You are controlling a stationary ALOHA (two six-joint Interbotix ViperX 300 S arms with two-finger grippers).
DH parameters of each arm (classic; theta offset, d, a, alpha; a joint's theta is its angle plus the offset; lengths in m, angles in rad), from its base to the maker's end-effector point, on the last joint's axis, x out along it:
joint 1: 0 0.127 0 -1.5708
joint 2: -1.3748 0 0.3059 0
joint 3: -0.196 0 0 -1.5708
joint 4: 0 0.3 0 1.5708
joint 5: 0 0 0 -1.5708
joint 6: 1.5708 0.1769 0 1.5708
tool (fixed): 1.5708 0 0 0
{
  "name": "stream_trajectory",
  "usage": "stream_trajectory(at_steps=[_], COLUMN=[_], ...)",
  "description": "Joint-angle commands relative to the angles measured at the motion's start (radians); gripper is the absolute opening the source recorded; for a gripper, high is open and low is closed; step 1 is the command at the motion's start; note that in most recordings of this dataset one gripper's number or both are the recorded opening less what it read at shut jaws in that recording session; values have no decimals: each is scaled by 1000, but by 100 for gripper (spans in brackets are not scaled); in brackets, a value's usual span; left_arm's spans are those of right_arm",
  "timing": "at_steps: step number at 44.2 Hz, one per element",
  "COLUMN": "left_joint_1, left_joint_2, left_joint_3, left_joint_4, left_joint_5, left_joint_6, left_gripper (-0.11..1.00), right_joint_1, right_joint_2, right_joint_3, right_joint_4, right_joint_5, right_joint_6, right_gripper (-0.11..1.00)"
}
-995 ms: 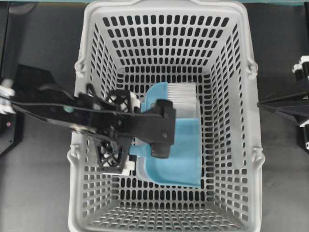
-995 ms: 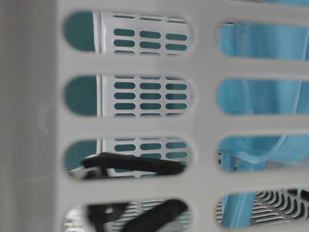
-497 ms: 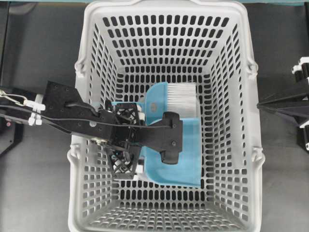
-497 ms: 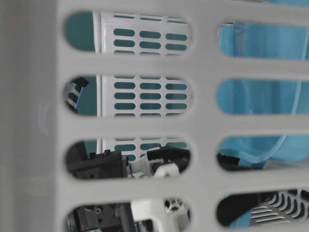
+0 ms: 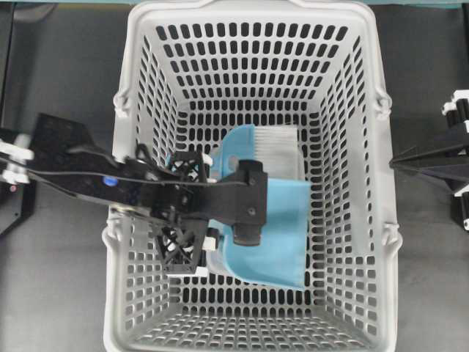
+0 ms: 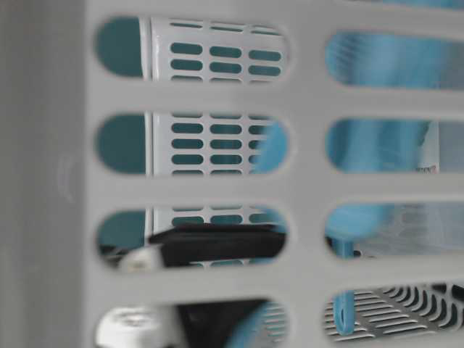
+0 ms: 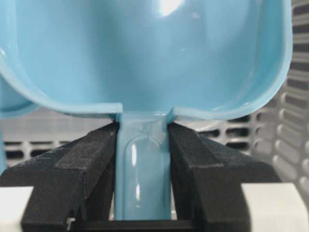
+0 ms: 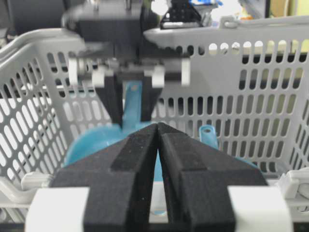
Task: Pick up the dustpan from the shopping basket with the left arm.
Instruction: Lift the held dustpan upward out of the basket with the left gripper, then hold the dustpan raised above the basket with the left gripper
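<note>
Since earlier, the left pincer point(image 7: 142, 159) has been closed onto the dustpan point(image 7: 145, 53) handle; the right pincer point(image 8: 158, 145) is pressed together.

The tall slotted walls of the shopping basket point(image 5: 366, 147) are closing every side, its open top is leaving free passage, and the brush point(image 5: 275, 147) is probably blocking the far floor.
</note>
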Motion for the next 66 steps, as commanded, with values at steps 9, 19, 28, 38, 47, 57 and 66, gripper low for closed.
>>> stream_trajectory(at_steps=[9, 19, 28, 38, 47, 57, 66], left_joint_1=[37, 69, 71, 64, 67, 80, 80], left_joint_2=[-179, -304, -348, -324, -249, -225, -225], left_joint_3=[23, 40, 29, -6, -97, -124, -118], left_joint_4=[3, 3, 3, 3, 3, 3, 3], left_joint_5=[-199, -259, -213, -100, 0, 17, 23], left_joint_6=[2, 3, 3, 0, 0, 2, 2], left_gripper=[29, 29, 29, 29, 29, 29, 29], right_joint_1=[3, 3, 3, 3, 3, 3, 2], right_joint_2=[3, 0, -5, -6, -6, -8, -8], right_joint_3=[-6, -6, -2, 0, 0, 0, 0], right_joint_4=[5, 5, 5, 5, 5, 5, 5], right_joint_5=[-5, -5, 0, 0, 0, 0, 2], right_joint_6=[2, 9, 20, 20, 20, 21, 20], right_gripper=[0, 0, -1, 0, 0, 0, 0])
